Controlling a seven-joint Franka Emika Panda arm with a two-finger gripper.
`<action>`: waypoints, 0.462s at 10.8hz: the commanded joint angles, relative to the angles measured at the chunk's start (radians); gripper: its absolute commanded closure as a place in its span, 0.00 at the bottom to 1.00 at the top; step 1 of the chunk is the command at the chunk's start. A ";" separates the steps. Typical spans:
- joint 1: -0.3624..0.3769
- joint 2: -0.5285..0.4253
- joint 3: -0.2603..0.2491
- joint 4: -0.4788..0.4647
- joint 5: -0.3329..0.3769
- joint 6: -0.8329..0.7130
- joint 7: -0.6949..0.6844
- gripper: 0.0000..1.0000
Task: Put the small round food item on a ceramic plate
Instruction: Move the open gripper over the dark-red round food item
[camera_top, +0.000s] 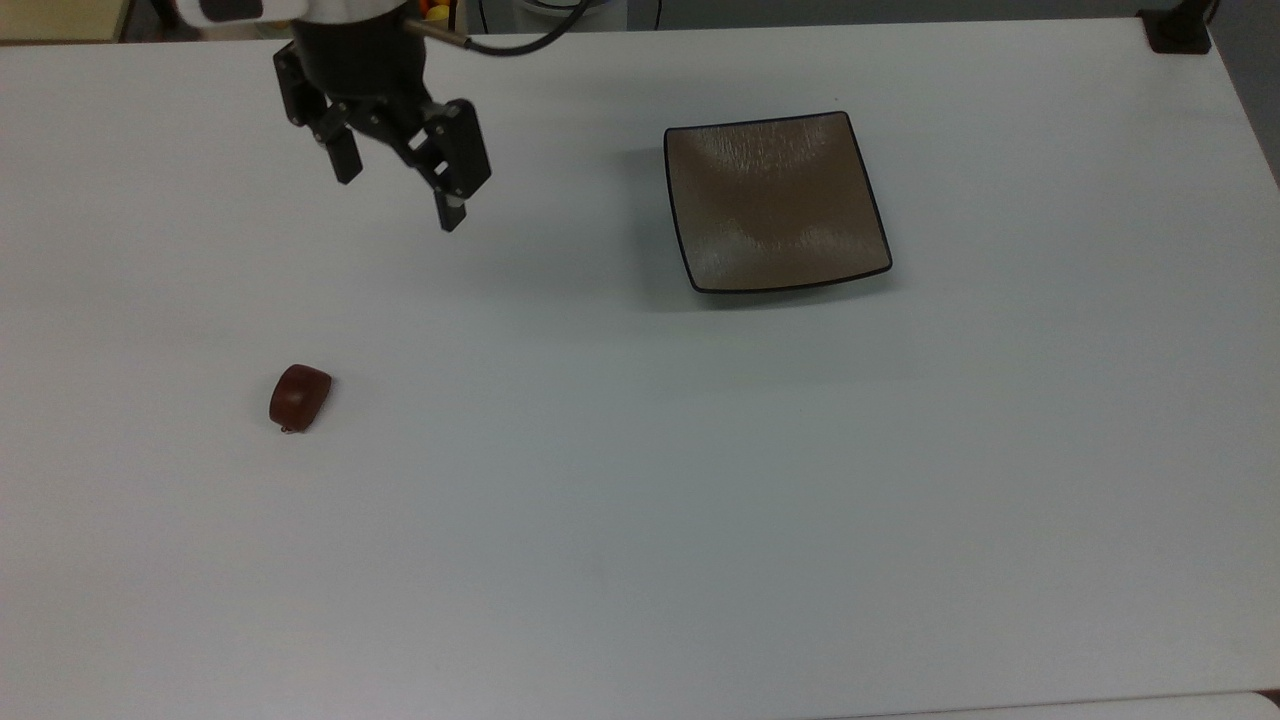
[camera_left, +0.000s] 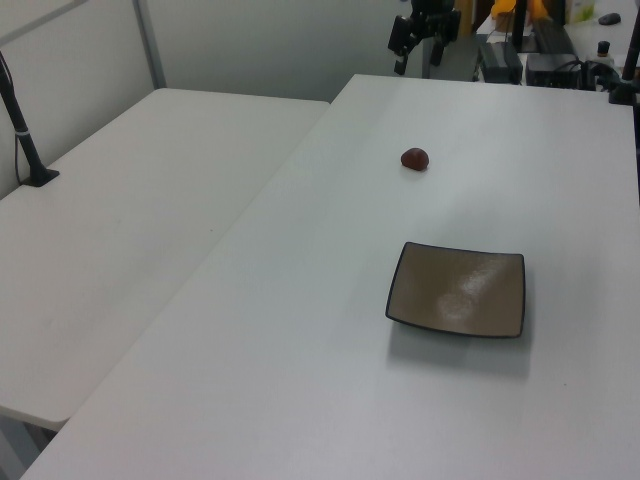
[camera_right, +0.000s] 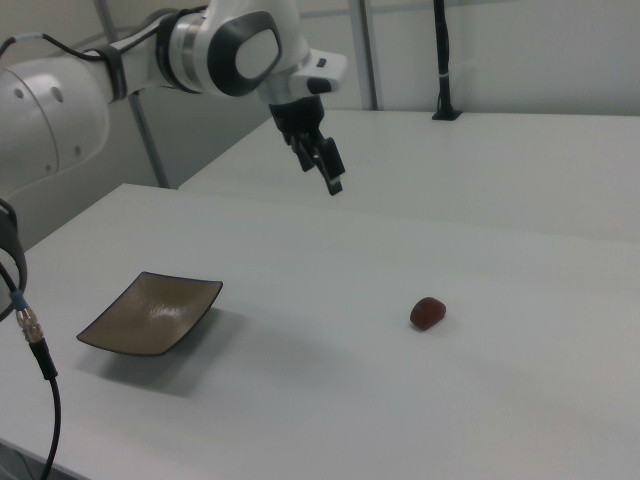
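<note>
While unheld, food item (camera_top: 299, 398) well apart from claw (camera_top: 398, 198).

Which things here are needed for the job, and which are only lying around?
Needed: small round food item, ceramic plate, open claw.
Only around: black post on the side table, loose cable.

one food item (camera_top: 299, 397), one plate (camera_top: 775, 203), one gripper (camera_top: 398, 195)
</note>
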 joint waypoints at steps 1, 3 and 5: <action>-0.045 0.067 0.002 0.044 0.003 0.019 0.015 0.00; -0.082 0.097 0.002 0.038 0.004 0.045 0.021 0.00; -0.116 0.137 0.003 0.032 0.009 0.051 0.021 0.00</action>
